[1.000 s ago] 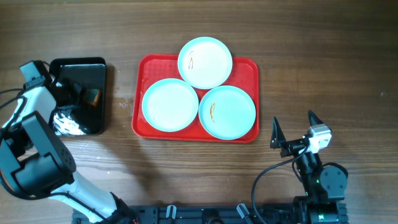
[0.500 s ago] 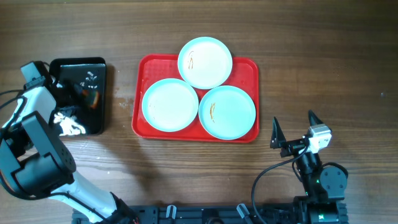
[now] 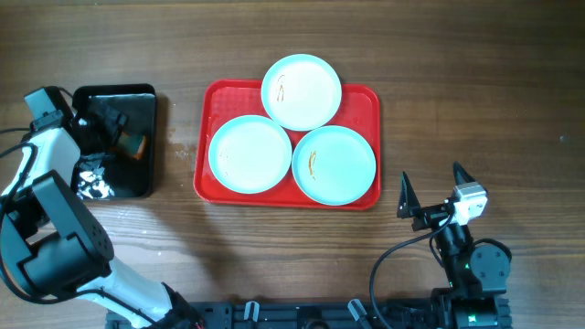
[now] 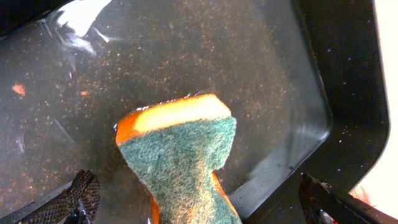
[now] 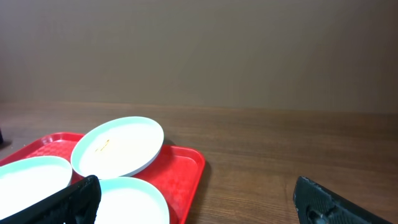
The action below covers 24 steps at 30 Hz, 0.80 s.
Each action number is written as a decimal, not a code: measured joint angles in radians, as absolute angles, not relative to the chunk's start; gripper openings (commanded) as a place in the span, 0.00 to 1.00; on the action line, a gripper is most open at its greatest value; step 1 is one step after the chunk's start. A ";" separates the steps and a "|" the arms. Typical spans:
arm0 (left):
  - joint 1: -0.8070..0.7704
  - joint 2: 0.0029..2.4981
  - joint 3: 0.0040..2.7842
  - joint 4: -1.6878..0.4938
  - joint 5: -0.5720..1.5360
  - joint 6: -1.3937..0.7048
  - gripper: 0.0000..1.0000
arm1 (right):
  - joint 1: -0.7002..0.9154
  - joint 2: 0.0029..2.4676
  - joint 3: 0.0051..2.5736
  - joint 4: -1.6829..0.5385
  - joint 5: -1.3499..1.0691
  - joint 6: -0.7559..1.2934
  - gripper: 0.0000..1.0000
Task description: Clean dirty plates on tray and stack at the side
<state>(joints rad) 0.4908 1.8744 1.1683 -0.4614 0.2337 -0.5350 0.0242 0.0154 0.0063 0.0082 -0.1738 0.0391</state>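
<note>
Three pale plates lie on the red tray [image 3: 366, 99]: the far plate [image 3: 302, 91] and the right plate [image 3: 334, 164] each show an orange smear, while the left plate [image 3: 249, 153] looks clean. My left gripper [image 3: 117, 132] hangs over the black tray [image 3: 114, 93], open, its fingers [image 4: 84, 196] wide apart on either side of a green-and-orange sponge [image 4: 180, 155] lying in shallow water. My right gripper [image 3: 432, 187] stands open near the table's front right, holding nothing. In the right wrist view the far plate [image 5: 118, 146] and the tray's rim [image 5: 194, 167] lie ahead on the left.
The black tray [image 4: 348, 93] holds water with glints and specks, left of the red tray. Bare wooden table [image 3: 475, 91] surrounds both trays. The arm bases and cables sit along the front edge.
The left gripper was partly closed over the sponge in the black tray and has now opened wide again. The sponge stays in the water. The right arm has not moved.
</note>
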 measured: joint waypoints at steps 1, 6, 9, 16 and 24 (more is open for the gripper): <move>0.489 1.874 1.168 -0.457 0.233 -0.535 1.00 | 0.024 0.015 0.006 0.008 -0.174 0.039 1.00; 0.476 1.882 1.168 -0.443 0.206 -0.536 0.94 | 0.024 0.015 0.006 0.008 -0.174 0.039 1.00; 0.466 1.905 1.168 -0.437 0.191 -0.534 0.85 | 0.024 0.015 0.006 0.008 -0.174 0.039 1.00; 0.459 1.930 1.172 -0.427 0.140 -0.532 0.51 | 0.024 0.015 0.006 0.008 -0.174 0.039 1.00; 0.459 1.940 1.176 -0.465 0.086 -0.529 0.04 | 0.024 0.015 0.006 0.008 -0.174 0.039 1.00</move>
